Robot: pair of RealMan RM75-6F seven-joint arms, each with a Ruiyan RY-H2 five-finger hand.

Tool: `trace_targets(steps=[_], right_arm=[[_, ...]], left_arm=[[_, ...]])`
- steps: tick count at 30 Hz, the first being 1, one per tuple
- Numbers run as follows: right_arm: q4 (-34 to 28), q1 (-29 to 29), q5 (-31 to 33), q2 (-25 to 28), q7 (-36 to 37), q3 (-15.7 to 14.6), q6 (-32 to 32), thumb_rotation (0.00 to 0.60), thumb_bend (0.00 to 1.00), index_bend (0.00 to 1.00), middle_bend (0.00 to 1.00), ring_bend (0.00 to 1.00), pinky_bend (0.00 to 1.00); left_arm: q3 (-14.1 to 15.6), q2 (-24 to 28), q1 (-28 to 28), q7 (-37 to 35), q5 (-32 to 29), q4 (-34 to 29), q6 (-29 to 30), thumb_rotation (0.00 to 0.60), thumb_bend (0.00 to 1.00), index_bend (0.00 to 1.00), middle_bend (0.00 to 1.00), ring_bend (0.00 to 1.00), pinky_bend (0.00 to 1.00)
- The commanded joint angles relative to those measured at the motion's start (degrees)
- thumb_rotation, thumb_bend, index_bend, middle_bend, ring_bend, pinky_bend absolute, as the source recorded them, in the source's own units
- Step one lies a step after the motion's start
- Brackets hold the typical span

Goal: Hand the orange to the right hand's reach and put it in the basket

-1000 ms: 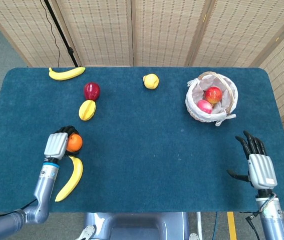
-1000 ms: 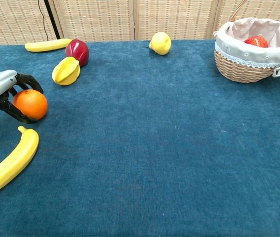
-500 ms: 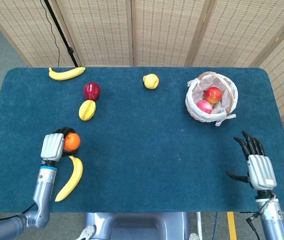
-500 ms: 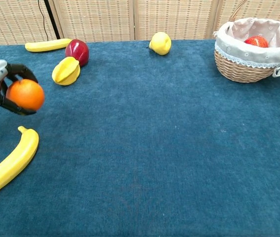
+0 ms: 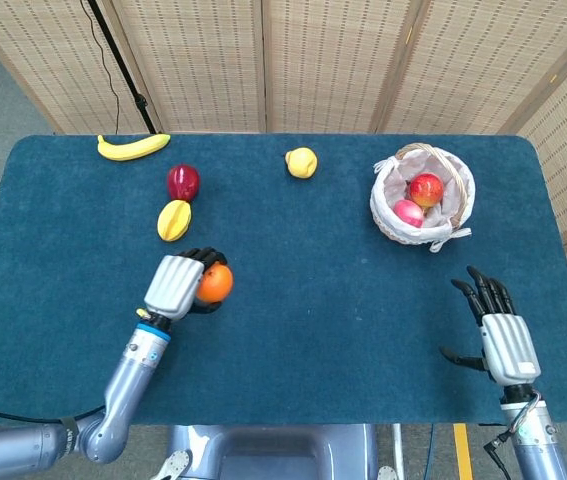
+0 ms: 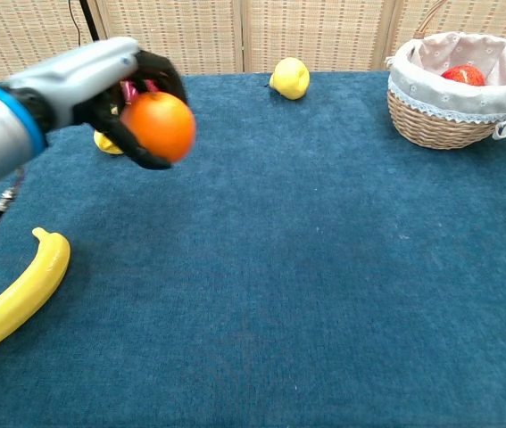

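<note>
My left hand (image 5: 180,283) (image 6: 114,85) grips the orange (image 5: 214,283) (image 6: 157,127) and carries it in the air above the blue table, left of centre. The wicker basket (image 5: 390,214) (image 6: 431,120) with a white lining stands at the far right and holds a red apple (image 5: 425,188) (image 6: 464,75) and a pink fruit (image 5: 408,212). My right hand (image 5: 498,335) hovers open near the table's front right corner, fingers spread, well short of the basket; the chest view does not show it.
A banana (image 6: 13,299) lies at the front left. A star fruit (image 5: 174,219), a dark red apple (image 5: 184,182) and a second banana (image 5: 132,147) sit at the back left. A yellow pear (image 5: 301,162) (image 6: 291,78) rests at the back centre.
My left hand has lifted the orange off the table and swung it up and to the right, away from the banana. The right hand has shifted slightly to the left.
</note>
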Motion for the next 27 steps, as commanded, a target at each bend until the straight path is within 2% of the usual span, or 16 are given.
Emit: trace_targets(steps=[1,10,14,18,21,24,27], right_arm=[[-0.6,-0.3,-0.9,0.4,0.3,-0.4,0.5,0.6,0.0,0.13,0.0,0.0,0.0],[-1.7,-0.9,-3.3,1.1,0.5,-1.1,1.9,0.6,0.0,0.14,0.0,0.0,0.0],[-1.9,-1.4,-3.7,1.6,1.1,-1.2,2.6,0.6,0.0,0.14,0.0,0.0,0.0],[-1.8,-1.6,-3.8,1.8,1.8,-1.1,3.1,0.6,0.0,0.14,0.0,0.0,0.0],[-1.6,-1.6,-3.8,1.9,2.1,-1.1,3.0,0.6,0.0,0.15,0.0,0.0,0.0],[-1.5,-1.4,-3.8,1.9,2.3,-1.1,2.6,0.6,0.0,0.15,0.0,0.0,0.0],[-1.4,-1.3,-3.8,1.8,2.2,-1.2,2.3,0.6,0.0,0.15,0.0,0.0,0.0]], left_arm=[[-1.9,-4.2,-4.2,1.5,-4.5,2.5,-4.0,0.6,0.21,0.68,0.55,0.46,0.52],[-4.6,-15.5,-13.2,1.0,-11.1,16.9,-10.5,0.6,0.21,0.68,0.55,0.46,0.52],[-6.6,-20.7,-18.3,1.3,-13.8,26.6,-13.7,0.6,0.21,0.68,0.55,0.46,0.52],[-7.8,-23.5,-21.2,1.1,-15.0,31.9,-15.0,0.6,0.21,0.68,0.55,0.46,0.52],[-7.9,-24.1,-22.2,0.2,-14.6,32.8,-15.1,0.6,0.21,0.68,0.55,0.44,0.52],[-7.1,-23.0,-22.2,-0.1,-14.4,31.3,-15.8,0.6,0.16,0.62,0.46,0.36,0.46],[-6.5,-20.8,-22.1,1.3,-16.6,28.3,-17.2,0.6,0.08,0.41,0.26,0.2,0.27]])
